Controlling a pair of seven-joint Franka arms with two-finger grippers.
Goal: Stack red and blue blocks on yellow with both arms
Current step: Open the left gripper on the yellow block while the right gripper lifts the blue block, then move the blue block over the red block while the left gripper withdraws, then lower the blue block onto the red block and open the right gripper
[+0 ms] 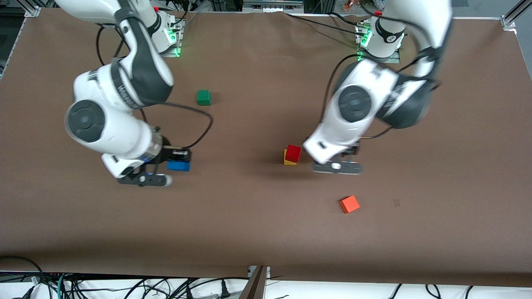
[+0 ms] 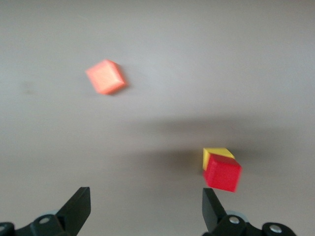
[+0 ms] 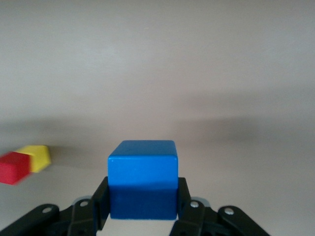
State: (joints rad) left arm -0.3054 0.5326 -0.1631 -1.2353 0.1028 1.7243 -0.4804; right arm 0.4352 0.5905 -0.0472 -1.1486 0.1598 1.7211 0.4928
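From the front view, I have the right gripper [image 1: 176,160] clamped on the blue block [image 1: 178,166], over the table [image 1: 257,216] toward the right arm's end. The red block [image 1: 294,153] already sits on the yellow block [image 1: 288,159] near the middle, skewed so a strip of yellow shows. The stack lies sideways from my loaded hand, toward the left arm's end, with bare brown surface between. The left gripper [image 1: 347,160] hangs just beside the stack, closer to it than the right one, and I judge it has to clear out before I bring blue across. A green cube [image 1: 203,97] and an orange-red cube [image 1: 349,204] lie well apart from the stack.

In the left wrist view, the left gripper [image 2: 145,211] stands wide open and empty. The red block [image 2: 222,173] on the yellow block [image 2: 216,154] sits off to one side near one fingertip, not between the two; the orange-red cube [image 2: 105,76] lies farther out.

In the right wrist view, the right gripper [image 3: 142,204] holds the blue block [image 3: 142,184] squarely, fingers flat against opposite faces. The red block [image 3: 14,167] and yellow block [image 3: 35,157] show at the edge, ahead and well off to one side. I read the next move as a sideways carry with enough height to come down over red.
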